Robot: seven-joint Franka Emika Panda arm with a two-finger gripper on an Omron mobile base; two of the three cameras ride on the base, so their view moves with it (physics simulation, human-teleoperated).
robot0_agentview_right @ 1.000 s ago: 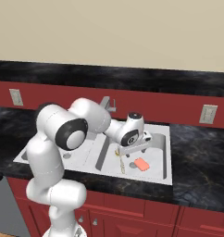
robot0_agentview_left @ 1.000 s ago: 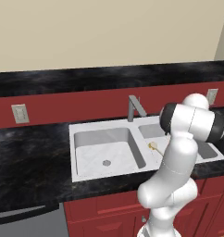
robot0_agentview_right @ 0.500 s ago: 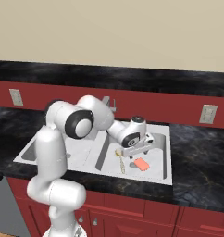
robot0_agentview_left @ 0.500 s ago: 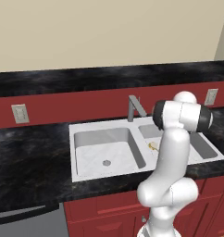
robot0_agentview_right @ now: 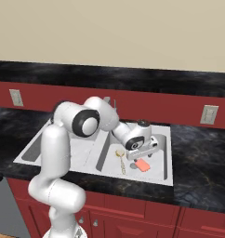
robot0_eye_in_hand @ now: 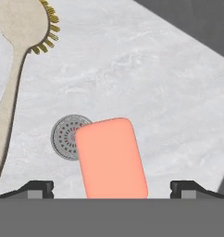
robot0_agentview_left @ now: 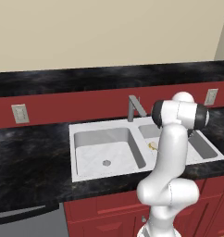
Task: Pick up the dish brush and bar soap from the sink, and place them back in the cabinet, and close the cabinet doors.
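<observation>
The salmon-orange rounded bar soap (robot0_eye_in_hand: pixel 112 157) lies half over the round grey drain (robot0_eye_in_hand: pixel 67 137), between the wide-open claw (robot0_eye_in_hand: pixel 112 190) tips. Probably light, stiff and slick, so I'd pinch its long sides.

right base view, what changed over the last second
The hand has dropped lower into the right basin of the sink, closing in over the bar soap, jaws open and nothing held. The soap and the dish brush lie where they were.
</observation>
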